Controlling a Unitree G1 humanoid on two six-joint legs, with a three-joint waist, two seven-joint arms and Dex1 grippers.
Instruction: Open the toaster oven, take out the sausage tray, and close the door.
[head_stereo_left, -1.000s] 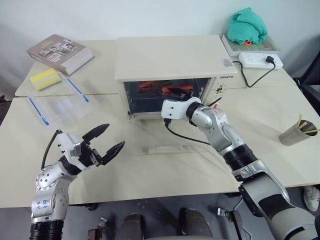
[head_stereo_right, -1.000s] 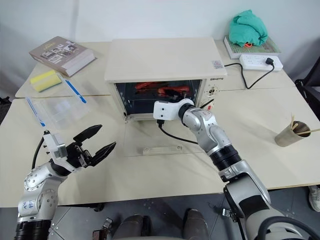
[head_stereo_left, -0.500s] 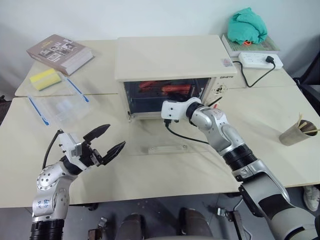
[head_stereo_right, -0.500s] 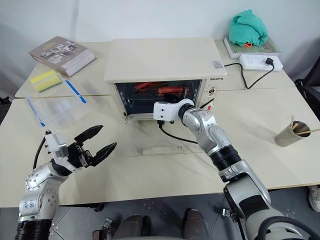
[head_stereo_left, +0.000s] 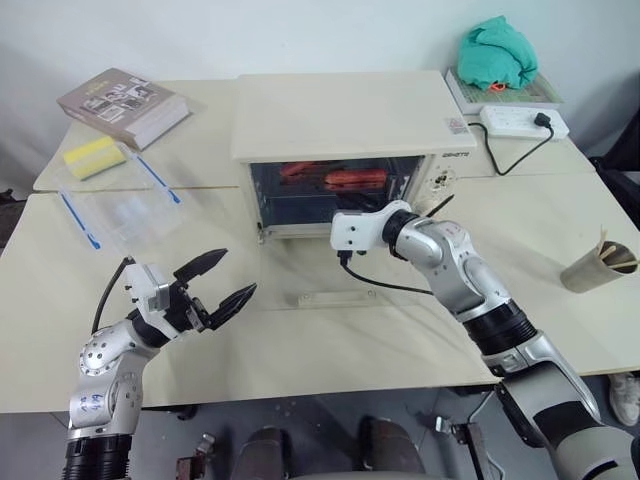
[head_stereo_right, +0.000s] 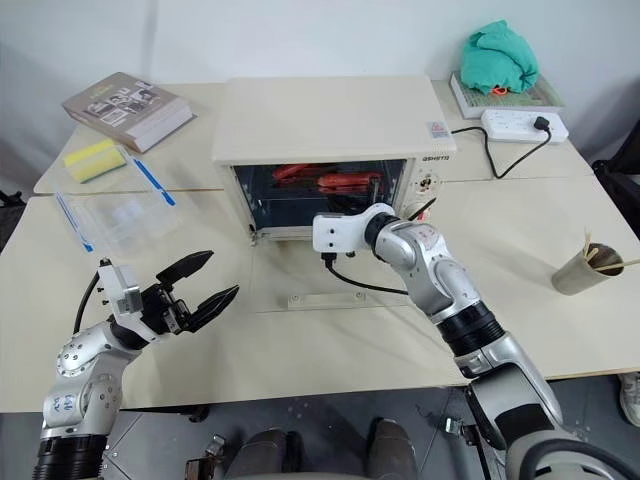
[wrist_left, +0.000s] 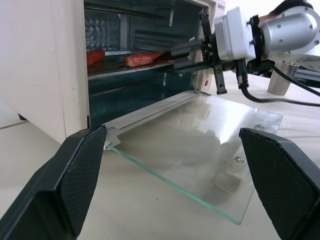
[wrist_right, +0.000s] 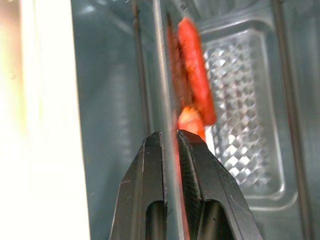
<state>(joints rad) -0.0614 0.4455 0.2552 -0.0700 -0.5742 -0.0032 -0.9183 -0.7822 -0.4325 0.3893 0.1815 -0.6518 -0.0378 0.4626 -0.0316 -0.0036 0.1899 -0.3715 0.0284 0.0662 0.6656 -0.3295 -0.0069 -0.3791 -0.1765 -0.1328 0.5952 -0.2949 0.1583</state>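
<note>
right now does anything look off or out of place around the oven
Nothing spilled or damaged. The door lies flat open, the sausage tray sits level inside the toaster oven, and the right gripper is pinched on its front edge.

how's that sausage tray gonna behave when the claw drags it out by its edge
The sausage tray looks like thin stiff metal, so it probably won't flex. The right claw pinches only its rim, so it may tilt once clear of the toaster oven. The sausages lie loose and could roll.
</note>
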